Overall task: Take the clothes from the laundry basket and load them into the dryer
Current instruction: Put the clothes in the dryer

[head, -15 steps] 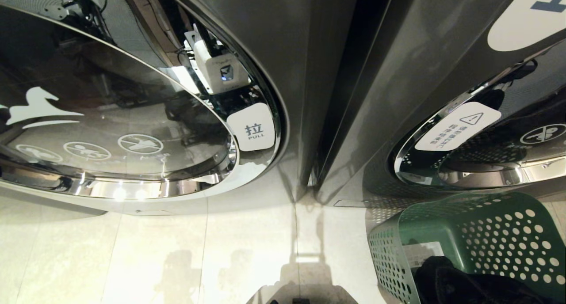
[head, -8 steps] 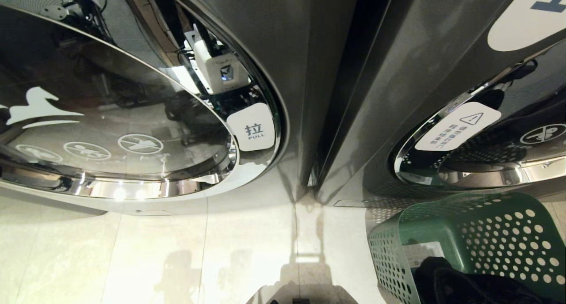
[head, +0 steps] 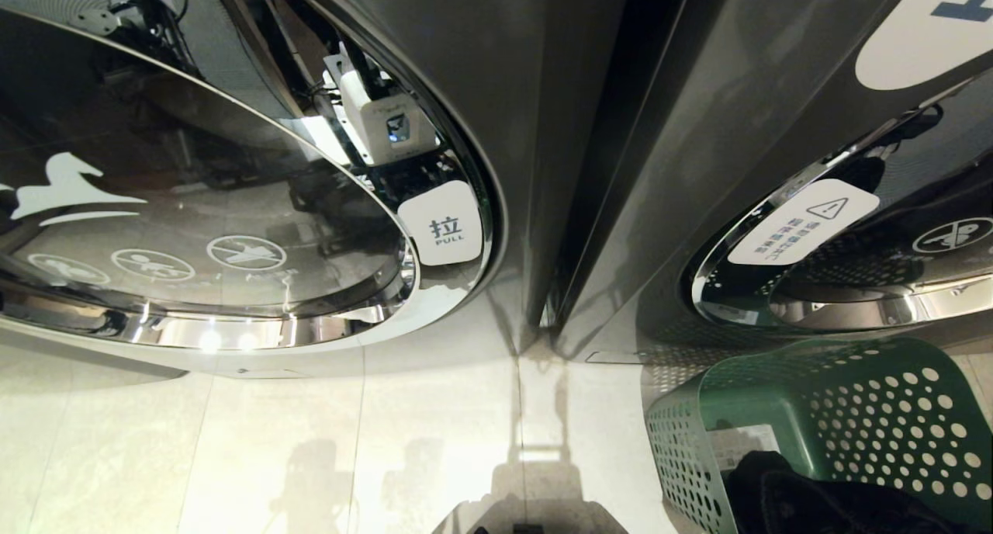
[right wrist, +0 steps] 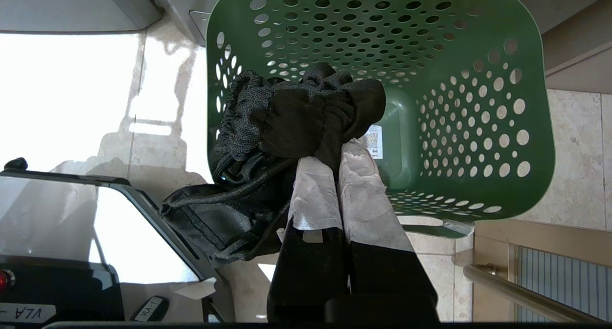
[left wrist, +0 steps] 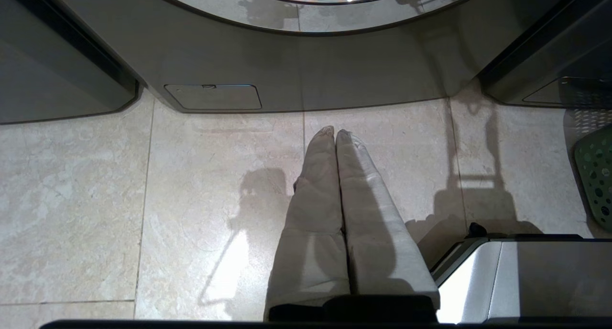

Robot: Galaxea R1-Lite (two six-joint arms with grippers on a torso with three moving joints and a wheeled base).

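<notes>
A green perforated laundry basket (head: 877,410) stands on the floor at the lower right, in front of the right-hand machine (head: 776,130). Black clothes (head: 807,499) show at its near rim. In the right wrist view my right gripper (right wrist: 340,149) is shut on a bunched black garment (right wrist: 287,114) above the basket (right wrist: 478,104); part of the cloth hangs over the near rim. The dryer (head: 481,68) on the left has a round glass door (head: 217,208) with a white PULL label (head: 446,223). My left gripper (left wrist: 334,132) is shut and empty over the floor tiles.
Both machines stand side by side with a narrow dark gap (head: 589,169) between them. My base (left wrist: 526,271) sits close behind the left gripper. A metal rail (right wrist: 526,290) runs beside the basket. A small access panel (left wrist: 213,97) is low on the dryer front.
</notes>
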